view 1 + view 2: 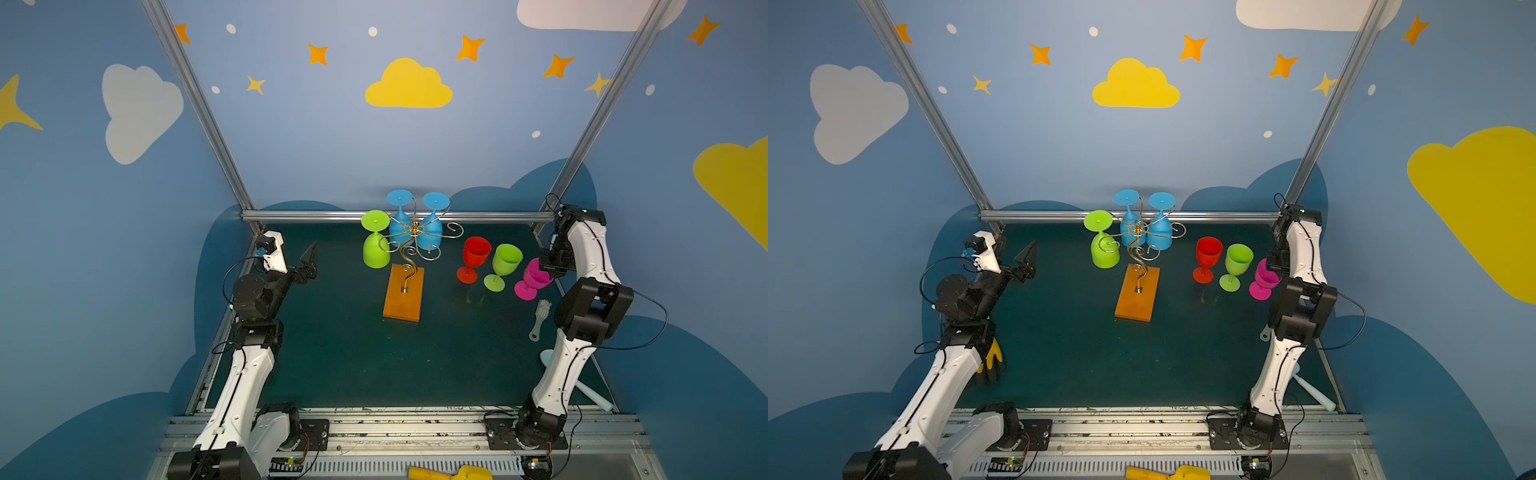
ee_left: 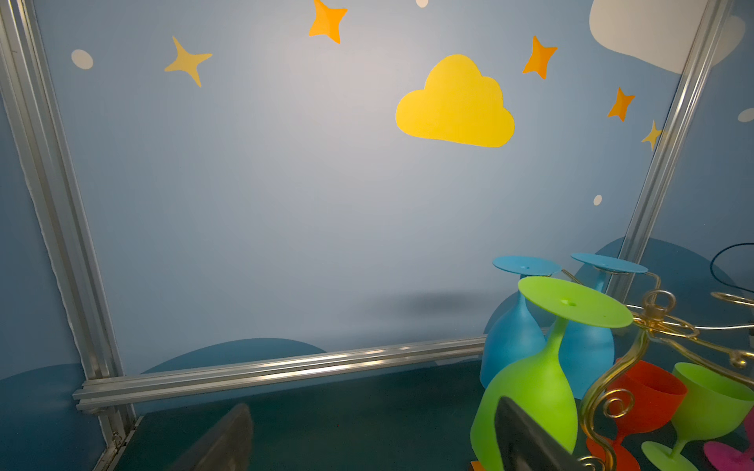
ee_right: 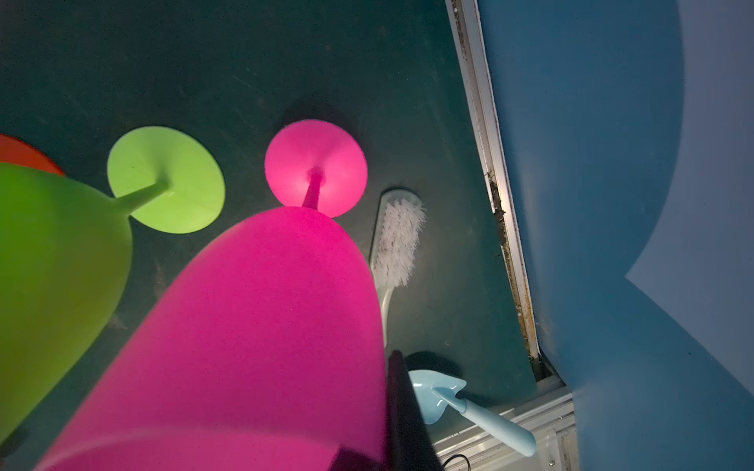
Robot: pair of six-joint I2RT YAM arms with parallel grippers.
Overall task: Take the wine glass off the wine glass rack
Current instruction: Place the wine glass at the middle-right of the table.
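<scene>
Right gripper (image 1: pixel 545 268) pinches pink wine glass (image 1: pixel 534 281) rim, fingertips mostly hidden.

- wine glass rack (image 1: pixel 403 299): 1
- blue wine glasses (image 1: pixel 398 232): 2
- green wine glasses (image 1: pixel 376 253): 2
- red wine glass (image 1: pixel 477 252): 1
- pink wine glass (image 1: pixel 534 281): 1
- white brush (image 1: pixel 541 311): 1
- light-blue scoop (image 3: pixel 436 391): 1
- robot arms (image 1: pixel 237 374): 2

Both top views look down from high above the near edge toward the back wall (image 1: pixel 332 145), sharing nearly the whole tabletop (image 1: pixel 353 365) with the wine glass rack (image 1: pixel 404 297) mid-scene. The left wrist camera sits low, facing that wall, the rack close at the frame's edge. The right wrist camera points steeply down, pressed close to the pink glass (image 3: pixel 253 326), also seen from above.
</scene>
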